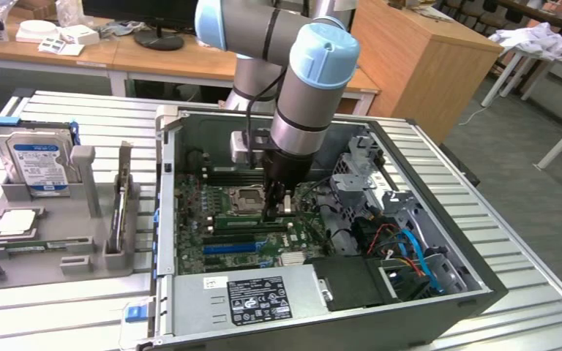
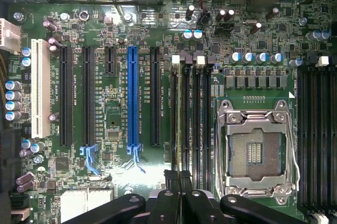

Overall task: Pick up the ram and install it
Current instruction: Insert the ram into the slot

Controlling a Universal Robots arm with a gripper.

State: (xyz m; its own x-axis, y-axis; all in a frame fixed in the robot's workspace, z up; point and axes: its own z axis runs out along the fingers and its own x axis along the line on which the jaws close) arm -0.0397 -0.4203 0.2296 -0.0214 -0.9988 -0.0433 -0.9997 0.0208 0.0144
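Black gripper [image 2: 177, 177] is clamped on the thin green ram stick [image 2: 178, 121], held edge-on over the outermost black memory slot. Just beside the hand sits the silver CPU socket [image 2: 256, 150], and on its other side, past another black slot, the long blue slot [image 2: 132, 98]. Dark grey computer case walls [image 1: 379, 325] ring it, on a slatted metal table [image 1: 85, 117].

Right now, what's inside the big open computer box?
A green circuit board with a chip socket, a silver power box and coloured wires. The robot arm covers part of the board, so that bit is hidden.
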